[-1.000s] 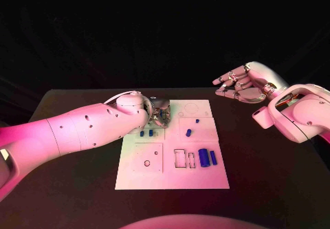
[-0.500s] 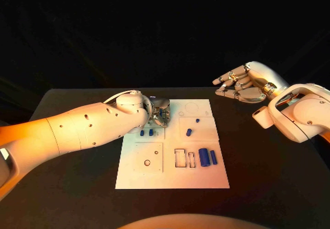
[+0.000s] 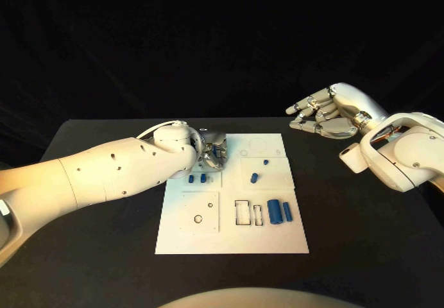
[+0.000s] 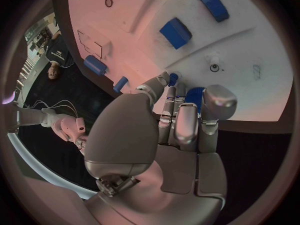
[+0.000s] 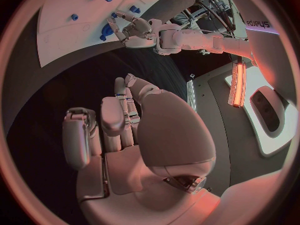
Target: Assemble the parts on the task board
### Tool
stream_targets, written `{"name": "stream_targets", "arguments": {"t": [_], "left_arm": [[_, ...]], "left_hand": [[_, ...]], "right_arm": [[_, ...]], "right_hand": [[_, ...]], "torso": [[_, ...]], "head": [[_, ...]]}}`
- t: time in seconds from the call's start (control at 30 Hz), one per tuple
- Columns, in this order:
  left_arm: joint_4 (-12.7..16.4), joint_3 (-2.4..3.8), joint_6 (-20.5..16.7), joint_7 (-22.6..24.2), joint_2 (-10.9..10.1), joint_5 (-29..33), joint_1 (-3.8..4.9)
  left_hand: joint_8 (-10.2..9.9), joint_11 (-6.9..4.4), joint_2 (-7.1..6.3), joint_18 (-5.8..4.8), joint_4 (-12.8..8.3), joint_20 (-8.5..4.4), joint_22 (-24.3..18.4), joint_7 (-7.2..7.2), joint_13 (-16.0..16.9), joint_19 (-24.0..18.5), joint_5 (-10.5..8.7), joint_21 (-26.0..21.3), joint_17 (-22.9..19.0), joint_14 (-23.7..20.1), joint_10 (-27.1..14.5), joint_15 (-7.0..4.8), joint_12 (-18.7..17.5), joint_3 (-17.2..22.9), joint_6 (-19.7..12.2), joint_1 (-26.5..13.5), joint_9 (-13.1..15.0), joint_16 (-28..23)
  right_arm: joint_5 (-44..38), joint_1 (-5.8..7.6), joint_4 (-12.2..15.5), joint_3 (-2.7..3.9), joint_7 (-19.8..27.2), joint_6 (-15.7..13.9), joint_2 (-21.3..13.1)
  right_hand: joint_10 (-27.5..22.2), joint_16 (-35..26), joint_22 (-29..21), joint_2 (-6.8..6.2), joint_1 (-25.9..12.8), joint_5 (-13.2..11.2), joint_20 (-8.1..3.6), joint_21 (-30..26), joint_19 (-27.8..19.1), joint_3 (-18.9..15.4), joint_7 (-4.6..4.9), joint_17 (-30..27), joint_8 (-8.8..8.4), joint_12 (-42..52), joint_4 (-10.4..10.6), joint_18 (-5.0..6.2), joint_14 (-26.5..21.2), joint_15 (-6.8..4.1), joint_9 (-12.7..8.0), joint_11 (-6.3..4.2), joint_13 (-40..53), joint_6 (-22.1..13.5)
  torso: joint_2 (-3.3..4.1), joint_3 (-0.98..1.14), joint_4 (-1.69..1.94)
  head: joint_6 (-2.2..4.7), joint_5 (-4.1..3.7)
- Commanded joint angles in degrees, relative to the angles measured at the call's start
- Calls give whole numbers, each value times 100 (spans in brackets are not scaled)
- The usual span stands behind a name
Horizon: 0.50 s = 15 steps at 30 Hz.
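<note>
The left hand (image 3: 213, 154) was lowered over the far-left part of the task board (image 3: 278, 240), at about 10 o'clock from the board's middle. In the left wrist view its fingers (image 4: 187, 127) were curled down toward a blue part (image 4: 195, 95) lying just beyond the fingertips. Whether that part was pinched or only touched could not be told. The posture was judged to fit a pick-up of a part from the board's far-left corner.

The right hand (image 3: 324, 115) was held raised off the board, at about 2 o'clock from it. Its fingers were loosely curled and nothing was held. It was probably parked there to leave the board free for the left arm.

Two small blue parts (image 3: 196, 179) lay just near-side of the left hand. A small blue peg (image 3: 265, 162) and a second one (image 3: 255, 179) were placed right of centre. A large blue cylinder (image 3: 274, 210) and a thinner blue bar (image 3: 288, 212) lay side by side at about 4 o'clock, just right of the rectangular slots (image 3: 242, 213). Two round holes (image 3: 198, 219) in the near-left panel were unfilled. Assembly was judged hardly begun.

The board rested flat on the black desk (image 3: 92, 256). Black backdrop was hung behind the desk.
</note>
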Motion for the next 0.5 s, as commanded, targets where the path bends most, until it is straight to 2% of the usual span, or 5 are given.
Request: {"name": "stream_targets", "arguments": {"t": [0.03,0.5], "left_arm": [[10,-32,66,-9,-18,18,-45],[49,-33,143,-32,-91,27,-55]], "left_hand": [[-28,-7,-80,-63,0,11,-21,-15,6,52,-15,-38,-4,44,-51,24,-34,6,-40,1,-6,29],[-14,-8,-62,-62,2,14,-26,-6,14,54,-9,-46,3,46,-60,25,-34,17,0,1,4,35]], "right_arm": [[-49,-5,-1,1,8,79,8],[-49,-6,-1,1,11,100,20]], "right_hand": [[36,32,892,-1,-53,-17,13,24,311,-5,41,9,13,-41,25,-34,167,0,6,-3,-8,14],[46,44,889,2,-56,-18,13,20,309,-7,39,18,15,-53,29,-33,171,-1,8,-5,-21,19]], "torso": [[-1,-1,-1],[0,2,-3]], "head": [[-5,-4],[-13,2]]}}
